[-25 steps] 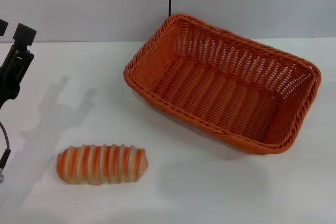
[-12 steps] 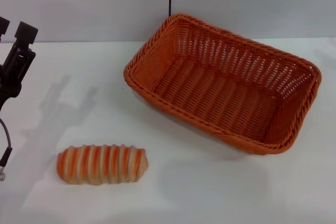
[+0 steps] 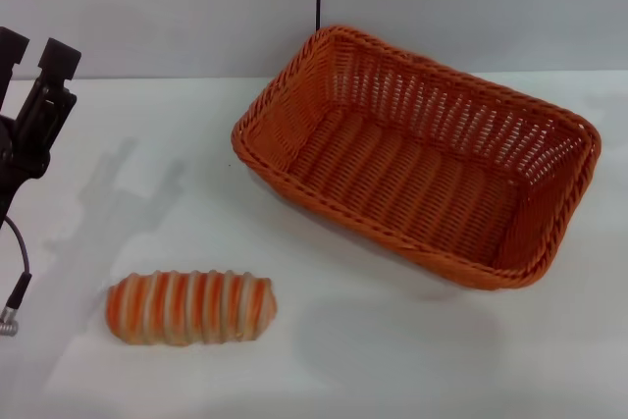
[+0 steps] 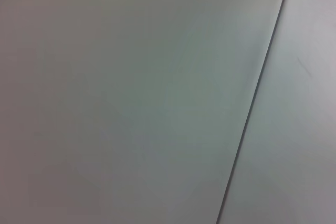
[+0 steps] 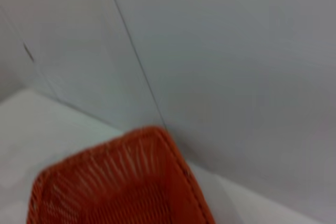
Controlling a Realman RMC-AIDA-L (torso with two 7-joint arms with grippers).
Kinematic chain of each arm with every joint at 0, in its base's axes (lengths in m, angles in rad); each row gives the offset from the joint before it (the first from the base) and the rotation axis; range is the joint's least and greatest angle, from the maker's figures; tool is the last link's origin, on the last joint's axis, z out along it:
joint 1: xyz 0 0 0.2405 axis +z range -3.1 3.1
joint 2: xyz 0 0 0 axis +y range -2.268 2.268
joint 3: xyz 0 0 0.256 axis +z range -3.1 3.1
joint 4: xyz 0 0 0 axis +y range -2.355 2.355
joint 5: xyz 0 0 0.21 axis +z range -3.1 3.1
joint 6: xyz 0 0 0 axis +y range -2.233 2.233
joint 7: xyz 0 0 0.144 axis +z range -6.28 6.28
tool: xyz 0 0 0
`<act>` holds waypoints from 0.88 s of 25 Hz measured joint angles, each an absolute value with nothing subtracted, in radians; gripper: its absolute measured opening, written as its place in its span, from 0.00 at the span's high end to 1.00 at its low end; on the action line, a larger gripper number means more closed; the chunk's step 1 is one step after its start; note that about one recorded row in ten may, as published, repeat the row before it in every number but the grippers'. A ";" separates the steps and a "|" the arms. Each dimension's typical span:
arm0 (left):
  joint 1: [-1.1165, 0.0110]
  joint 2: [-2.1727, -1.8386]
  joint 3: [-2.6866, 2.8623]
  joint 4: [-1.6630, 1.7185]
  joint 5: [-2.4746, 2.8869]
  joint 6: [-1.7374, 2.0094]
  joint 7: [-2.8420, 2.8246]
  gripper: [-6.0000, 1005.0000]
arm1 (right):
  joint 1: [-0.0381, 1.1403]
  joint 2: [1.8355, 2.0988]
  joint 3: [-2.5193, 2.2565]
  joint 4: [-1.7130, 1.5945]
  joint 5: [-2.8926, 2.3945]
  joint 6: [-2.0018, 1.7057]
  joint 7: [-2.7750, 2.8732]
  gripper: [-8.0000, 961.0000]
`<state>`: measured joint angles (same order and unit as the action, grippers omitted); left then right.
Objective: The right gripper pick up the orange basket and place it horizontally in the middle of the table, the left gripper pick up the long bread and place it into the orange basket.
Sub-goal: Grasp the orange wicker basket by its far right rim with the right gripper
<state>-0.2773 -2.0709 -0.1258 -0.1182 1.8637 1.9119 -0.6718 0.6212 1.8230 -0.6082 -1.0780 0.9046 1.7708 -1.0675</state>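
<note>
Big rectangular orange woven basket (image 3: 422, 159) sits skewed on the white tabletop (image 3: 373, 350), striped oblong bread (image 3: 190, 307) well apart. Black left gripper (image 3: 34, 54), fingers spread, hovers far left. A sloppy rim grab could probably tip the basket.

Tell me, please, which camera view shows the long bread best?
The head view: the long bread lies whole and unobstructed on the table, nearer the camera than the orange basket. The left wrist view shows only grey wall; the right wrist view shows a basket corner and wall, no bread.
</note>
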 joint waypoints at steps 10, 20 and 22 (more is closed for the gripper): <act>-0.272 -2.071 -0.126 -0.132 1.865 1.908 -0.672 0.16 | 0.730 1.840 -0.656 -0.915 0.724 1.691 -1.093 0.35; -0.267 -2.071 -0.125 -0.132 1.867 1.897 -0.672 0.17 | 0.725 1.845 -0.666 -0.842 0.717 1.654 -1.126 0.36; -0.267 -2.072 -0.124 -0.132 1.868 1.895 -0.672 0.17 | 0.724 1.846 -0.669 -0.822 0.716 1.640 -1.133 0.37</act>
